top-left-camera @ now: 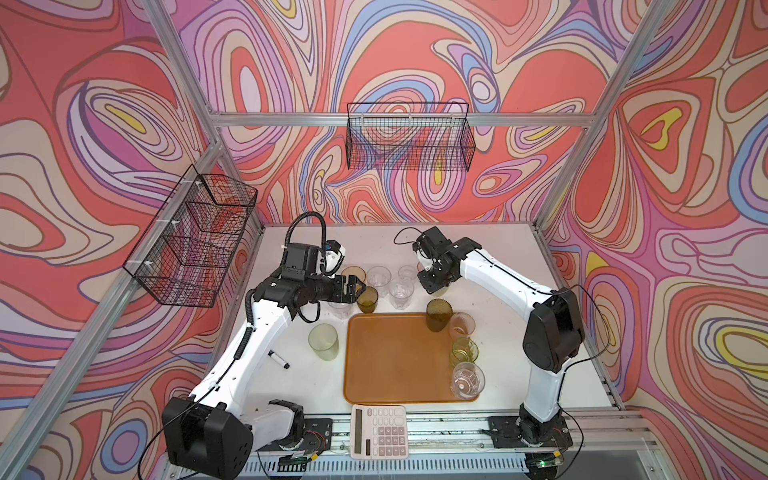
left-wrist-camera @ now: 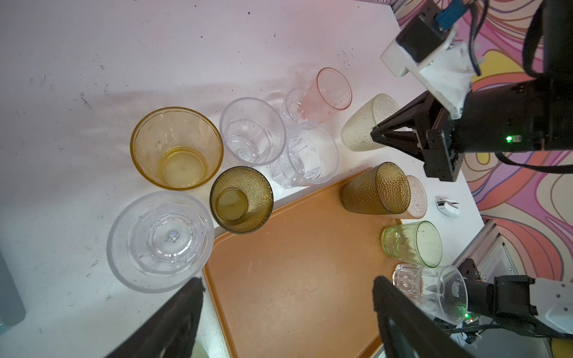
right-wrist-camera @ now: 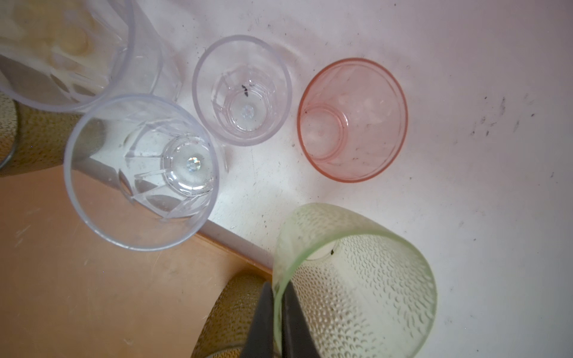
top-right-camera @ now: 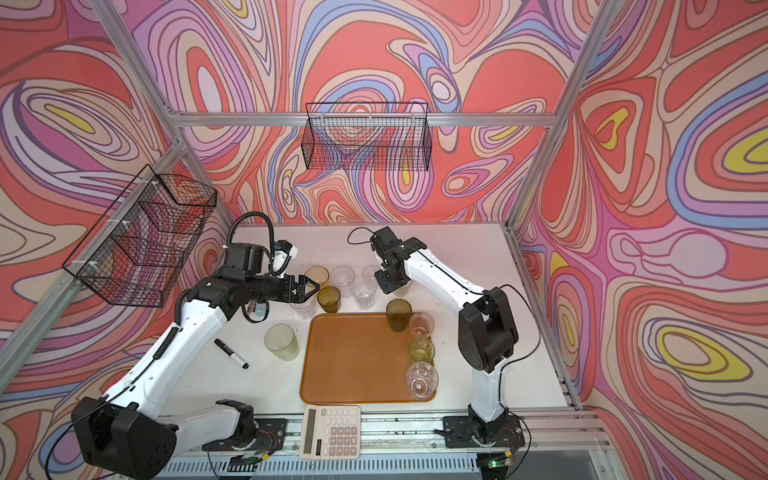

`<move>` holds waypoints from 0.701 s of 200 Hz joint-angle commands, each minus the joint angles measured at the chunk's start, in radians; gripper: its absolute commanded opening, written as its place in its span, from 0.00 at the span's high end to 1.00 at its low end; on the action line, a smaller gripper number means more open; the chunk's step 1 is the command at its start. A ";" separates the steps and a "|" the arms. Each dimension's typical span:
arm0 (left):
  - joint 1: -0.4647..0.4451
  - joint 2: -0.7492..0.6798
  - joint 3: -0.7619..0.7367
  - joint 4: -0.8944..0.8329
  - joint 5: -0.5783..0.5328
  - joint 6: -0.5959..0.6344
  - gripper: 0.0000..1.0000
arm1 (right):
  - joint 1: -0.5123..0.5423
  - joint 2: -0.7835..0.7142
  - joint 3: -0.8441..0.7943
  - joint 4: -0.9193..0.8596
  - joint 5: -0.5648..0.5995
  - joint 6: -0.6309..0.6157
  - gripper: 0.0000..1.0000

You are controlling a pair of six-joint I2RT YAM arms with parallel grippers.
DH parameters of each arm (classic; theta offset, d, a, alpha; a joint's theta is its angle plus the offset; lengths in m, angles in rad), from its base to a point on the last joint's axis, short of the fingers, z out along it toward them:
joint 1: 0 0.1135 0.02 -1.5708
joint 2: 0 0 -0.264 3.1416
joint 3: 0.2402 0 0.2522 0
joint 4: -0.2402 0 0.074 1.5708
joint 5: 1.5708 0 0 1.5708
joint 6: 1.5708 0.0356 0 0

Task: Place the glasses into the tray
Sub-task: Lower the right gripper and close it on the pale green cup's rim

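The right claw (right-wrist-camera: 277, 297) is pinched shut on the rim wall of the pale green dimpled tumbler (right-wrist-camera: 366, 279), one finger inside and one outside, just beyond the tray's (top-left-camera: 395, 365) far edge. The left claw (top-left-camera: 356, 286) gapes wide above the olive-brown tumbler (top-left-camera: 367, 300) by the tray's far left corner, holding nothing. These tumblers look light, stiff and slick. A rim pinch may let one swing or slip, so carry it low and set it base-down on the tray's bare middle.
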 commanded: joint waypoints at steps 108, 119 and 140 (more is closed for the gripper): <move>-0.006 -0.009 0.011 -0.017 0.014 0.017 0.12 | 0.016 -0.156 0.055 -0.151 0.052 0.048 1.00; -0.006 -0.010 0.011 -0.018 0.014 0.018 0.12 | 0.017 -0.166 0.060 -0.166 0.059 0.053 1.00; -0.006 -0.012 0.011 -0.017 0.013 0.017 0.12 | 0.022 -0.180 0.074 -0.203 0.073 0.064 1.00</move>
